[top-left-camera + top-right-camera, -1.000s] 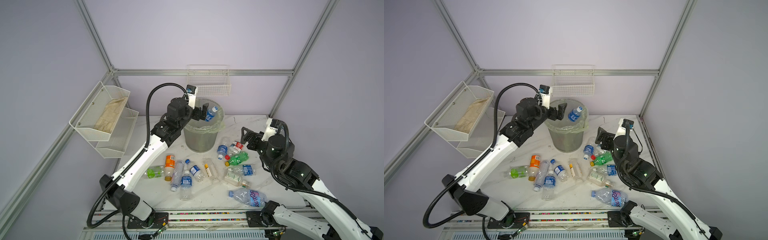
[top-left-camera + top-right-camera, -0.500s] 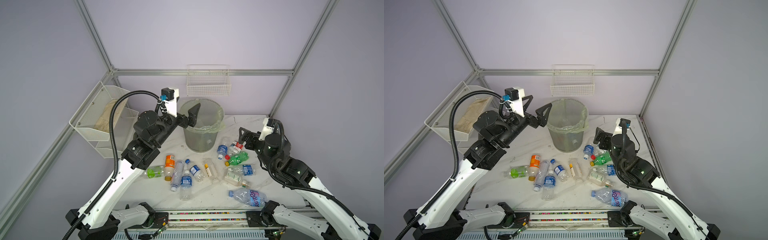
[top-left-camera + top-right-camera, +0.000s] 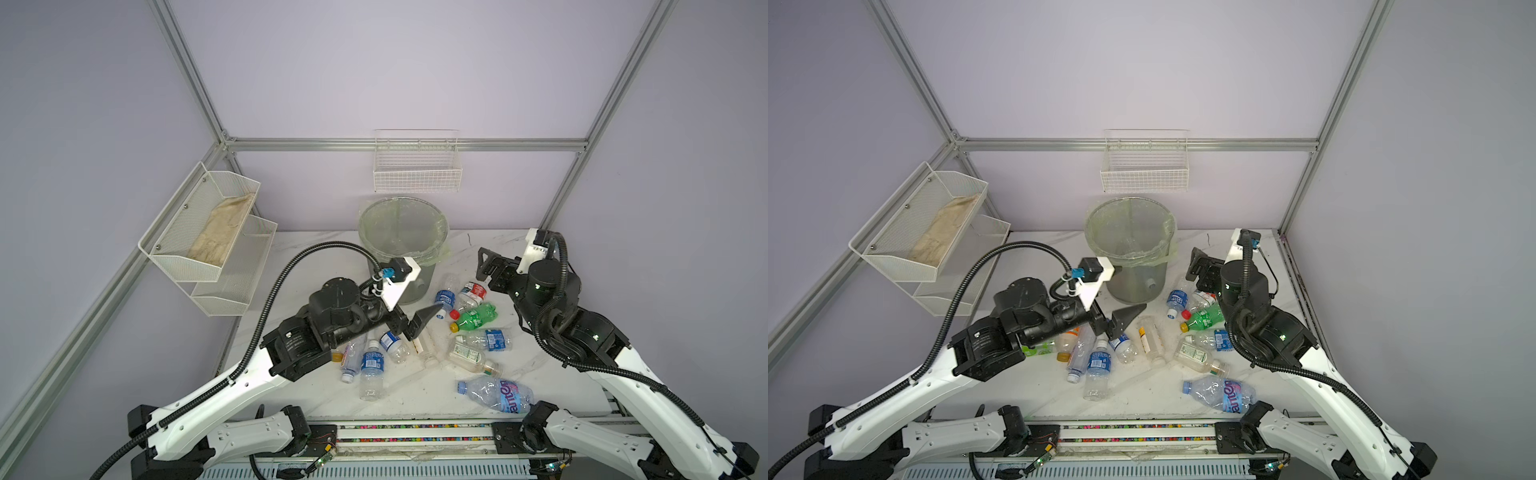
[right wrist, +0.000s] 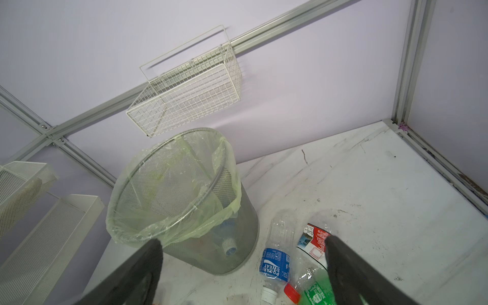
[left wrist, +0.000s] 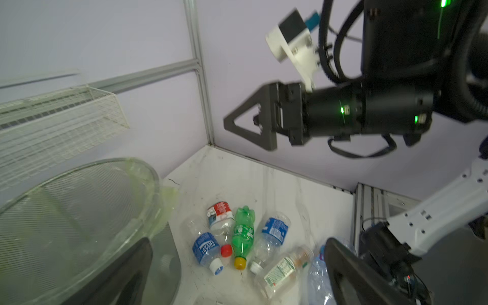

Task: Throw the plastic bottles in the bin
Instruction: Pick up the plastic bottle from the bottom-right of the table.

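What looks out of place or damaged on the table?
The bin stands upright, but its yellow-green liner hangs unevenly, drooping over the rim on one side. The large bottle at the front edge of the table looks crumpled. No spill visible.

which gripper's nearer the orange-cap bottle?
Left. The left gripper hangs open well above and beside the orange-cap bottle; the right gripper, also open, is raised across the pile on the far right side.

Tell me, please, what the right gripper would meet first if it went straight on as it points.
Most likely the bin, on its side wall: the open right gripper points across at it. Depth is unclear; aimed slightly lower, it would meet the blue-label bottle first.
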### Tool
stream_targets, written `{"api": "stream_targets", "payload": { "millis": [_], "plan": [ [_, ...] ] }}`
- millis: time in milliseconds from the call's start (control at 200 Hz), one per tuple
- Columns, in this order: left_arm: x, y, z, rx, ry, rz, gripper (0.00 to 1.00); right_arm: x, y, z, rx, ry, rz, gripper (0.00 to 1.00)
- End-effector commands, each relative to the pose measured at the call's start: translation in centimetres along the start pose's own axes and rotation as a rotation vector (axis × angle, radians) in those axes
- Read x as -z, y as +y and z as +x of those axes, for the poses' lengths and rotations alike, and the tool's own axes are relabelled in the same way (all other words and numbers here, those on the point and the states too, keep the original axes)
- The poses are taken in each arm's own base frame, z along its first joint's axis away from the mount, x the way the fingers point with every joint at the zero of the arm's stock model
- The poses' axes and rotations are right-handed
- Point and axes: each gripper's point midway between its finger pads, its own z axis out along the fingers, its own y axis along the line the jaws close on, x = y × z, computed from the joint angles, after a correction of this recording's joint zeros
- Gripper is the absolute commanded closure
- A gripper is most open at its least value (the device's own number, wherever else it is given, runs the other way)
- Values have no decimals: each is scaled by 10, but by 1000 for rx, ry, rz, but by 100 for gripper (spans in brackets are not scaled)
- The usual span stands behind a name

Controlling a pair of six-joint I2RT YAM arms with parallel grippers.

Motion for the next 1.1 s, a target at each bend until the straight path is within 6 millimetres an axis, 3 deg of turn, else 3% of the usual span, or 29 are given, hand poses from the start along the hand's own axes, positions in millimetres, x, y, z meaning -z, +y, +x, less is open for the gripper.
{"api": "stream_targets", "payload": {
  "millis": [0,220,510,540,630,1090],
  "plan": [
    [-16,-31,46,-81,130,114,0,9,-1,-25,-8,-59,5,3],
    [-48,-65,99,-74,268,230,0,15,-2,-39,-20,-89,2,3],
    [-83,-111,151,-134,389,307,1,33,-11,-59,-45,-154,17,3],
    [-92,-116,170,-157,437,303,1,35,-12,-61,-47,-160,22,3],
    [-103,-127,190,-232,484,280,3,39,-16,-67,-55,-182,37,3],
    [-147,-192,241,-428,539,343,7,40,-22,-64,-42,-183,55,3]
  ]
}}
